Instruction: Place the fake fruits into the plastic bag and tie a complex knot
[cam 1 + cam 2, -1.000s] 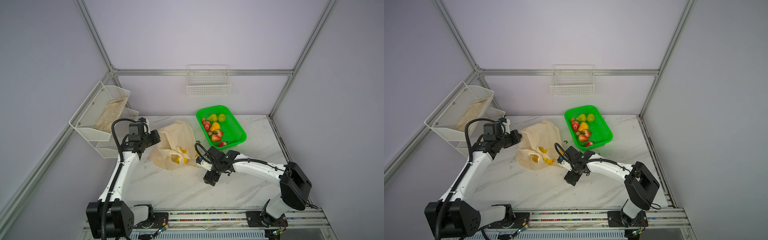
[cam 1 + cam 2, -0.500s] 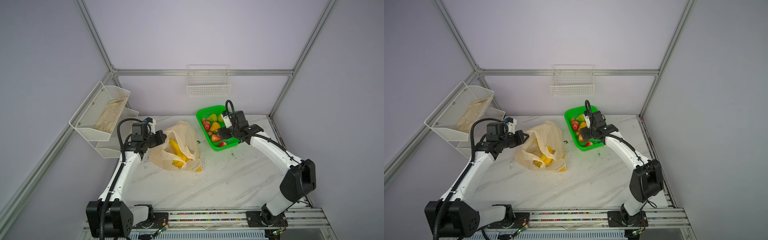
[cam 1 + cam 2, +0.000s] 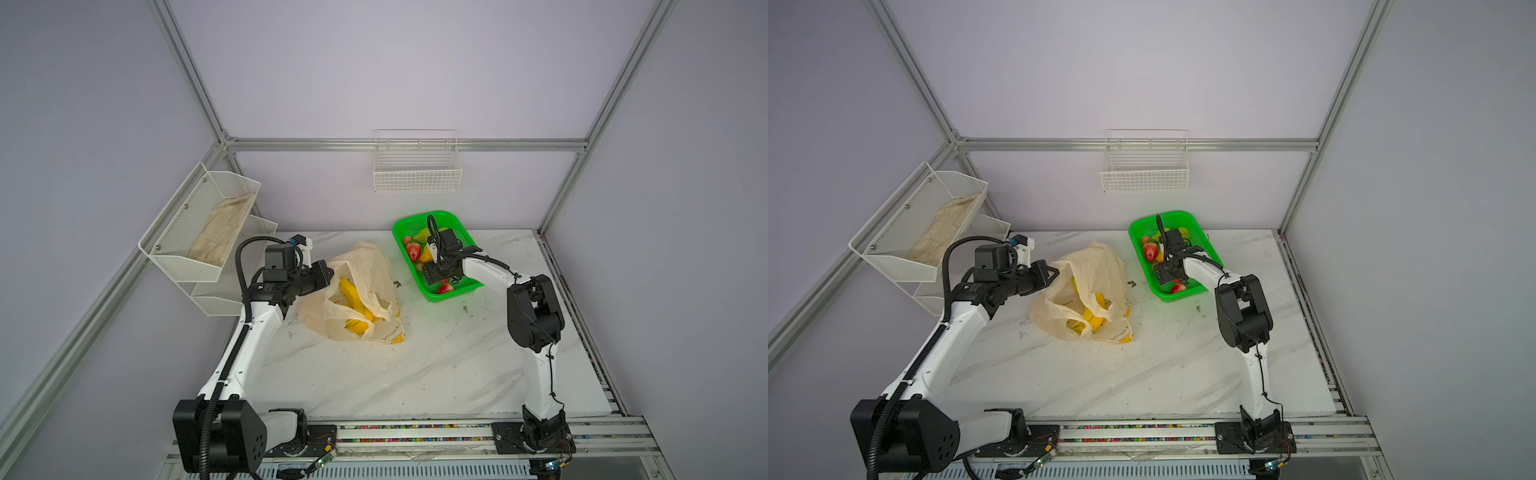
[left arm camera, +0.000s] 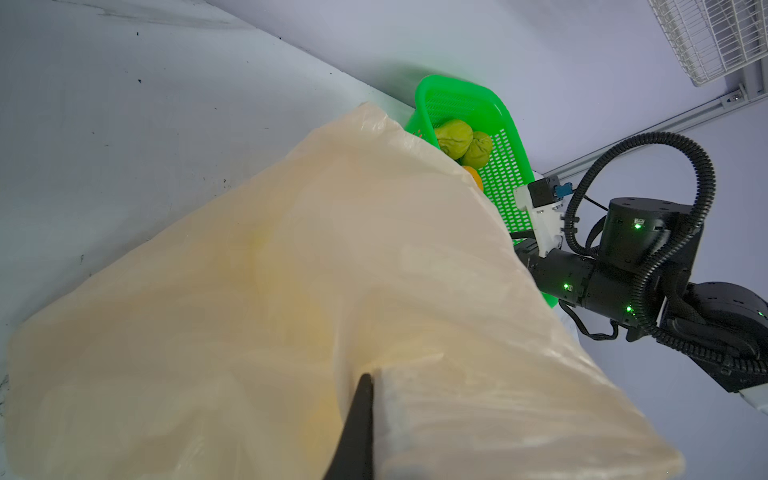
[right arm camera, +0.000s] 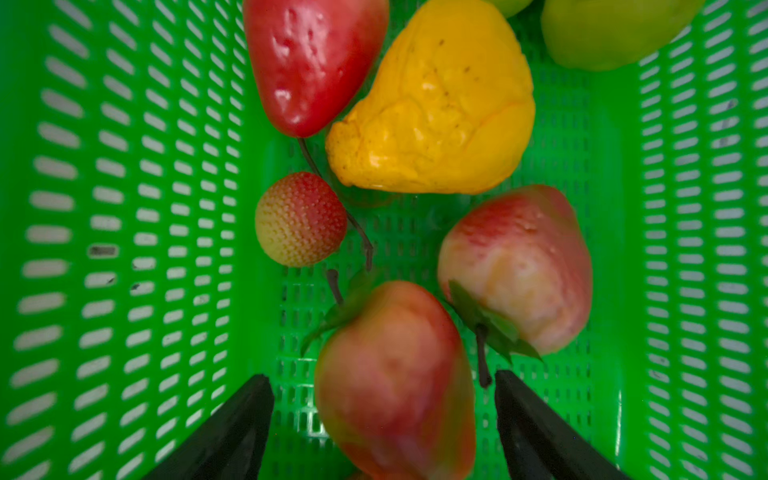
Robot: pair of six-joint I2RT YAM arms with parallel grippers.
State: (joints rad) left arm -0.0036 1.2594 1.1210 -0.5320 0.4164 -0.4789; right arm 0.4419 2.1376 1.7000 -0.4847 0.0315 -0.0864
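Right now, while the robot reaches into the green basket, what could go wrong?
1. The right hand stands open around a reddish fruit; its neighbour has a stem beside one finger, so that might get dragged along.
2. The fruit could slip out on the way.
3. The left hand pinches only one edge of the thin bag; its mouth might sag, and the bananas could slide out.

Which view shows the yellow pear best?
The right wrist view: the yellow pear is large and unobstructed. In both top views the pear is a small speck; the left wrist view shows only a sliver behind the plastic bag.
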